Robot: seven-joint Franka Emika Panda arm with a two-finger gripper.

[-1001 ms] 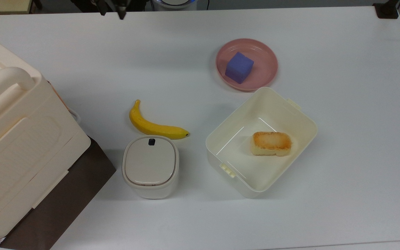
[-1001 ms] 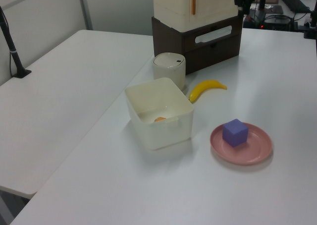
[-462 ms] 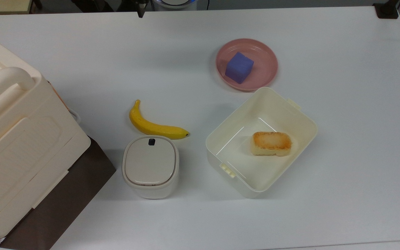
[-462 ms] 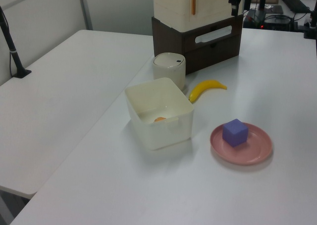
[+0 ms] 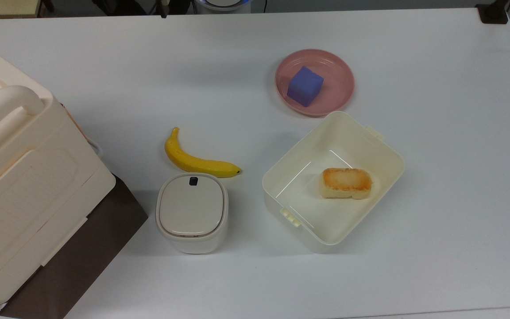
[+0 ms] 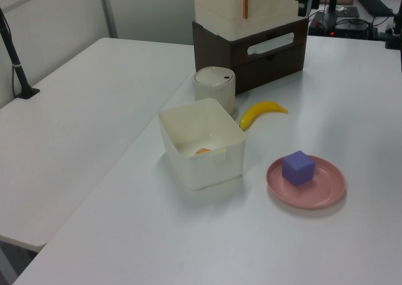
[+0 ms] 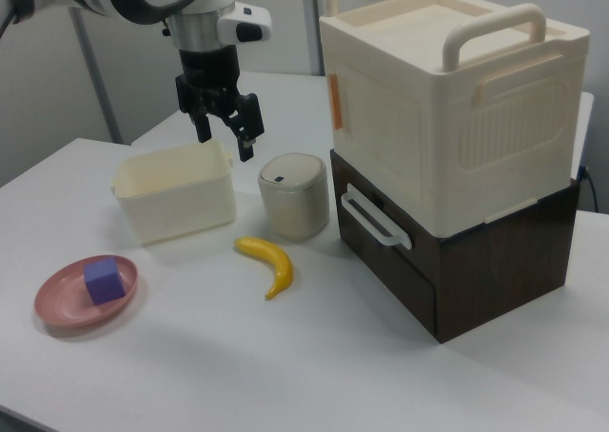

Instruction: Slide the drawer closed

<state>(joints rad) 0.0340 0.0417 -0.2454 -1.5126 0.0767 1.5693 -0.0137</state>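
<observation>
Drawer [image 7: 385, 230] flush in the dark cabinet [image 7: 495, 270], white handle [image 7: 374, 217] outward. Gripper [image 7: 225, 132] hangs above the table [image 7: 314, 356], fingers parted, holding nothing.

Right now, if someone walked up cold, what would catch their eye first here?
Probably the big cream handled box stacked on the dark brown cabinet, whose drawer with the white loop handle sits flush, at the right view's right. Next, the yellow banana beside the small white lidded bin, and the purple cube on the pink plate. The gripper hangs open above the table.
</observation>
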